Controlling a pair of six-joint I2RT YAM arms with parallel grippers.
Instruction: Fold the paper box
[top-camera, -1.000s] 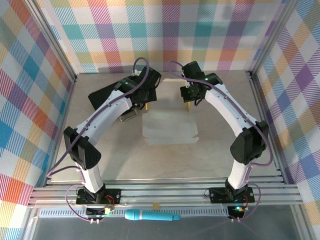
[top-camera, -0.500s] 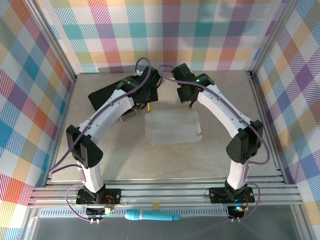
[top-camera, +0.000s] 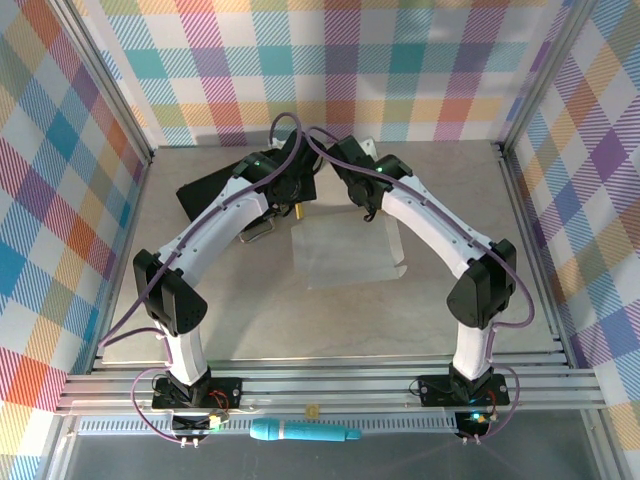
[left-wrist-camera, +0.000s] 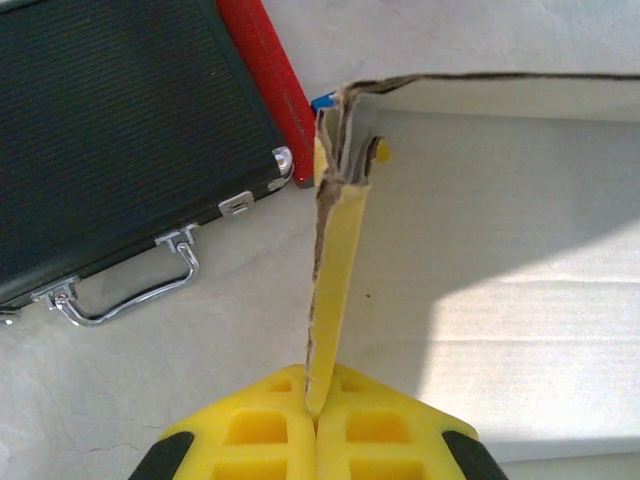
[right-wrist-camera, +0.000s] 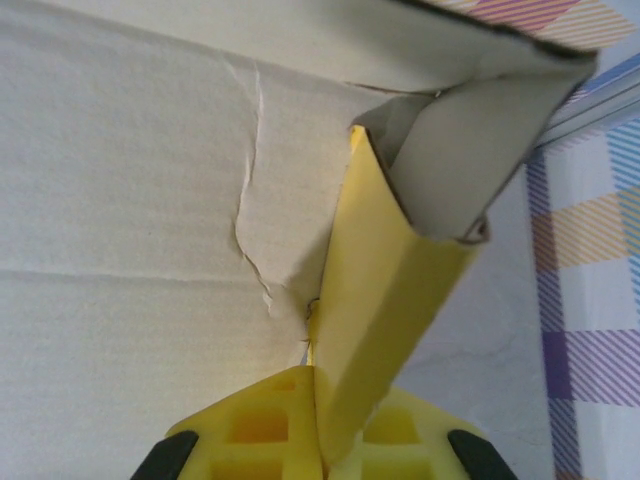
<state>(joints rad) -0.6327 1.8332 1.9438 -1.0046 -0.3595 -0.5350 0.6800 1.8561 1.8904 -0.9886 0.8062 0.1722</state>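
Hands first. Left hand (left-wrist-camera: 317, 425): pads pressed together on the near edge of an upright yellow flap, which runs straight ahead of the fingertips to a frayed corner. Right hand (right-wrist-camera: 318, 425): likewise clamped, on a yellow flap that leans off to its right and curls over at the far end, greyish reverse showing. Both flaps belong to the paper box (top-camera: 345, 250): thin yellow cardboard, rectangular, pale whitish inner face up. Its flat panel is held up well above the table (left-wrist-camera: 230, 360), to the right of the left hand and to the left of the right hand, i.e. between the two.

Handling, judged: light, thin sheet. It should bend readily along the scored creases and buckle off them. A wrinkle in the panel just ahead-left of the right hand suggests it marks or tears easily. Take flaps edge-on, near the crease, with a modest pull.

Further out, left of the left hand: black rectangular ribbed case (left-wrist-camera: 110, 130) with a metal handle. Beyond it a red strip (left-wrist-camera: 265, 70); what it is I cannot tell.

Writing: no brand, label or text legible.
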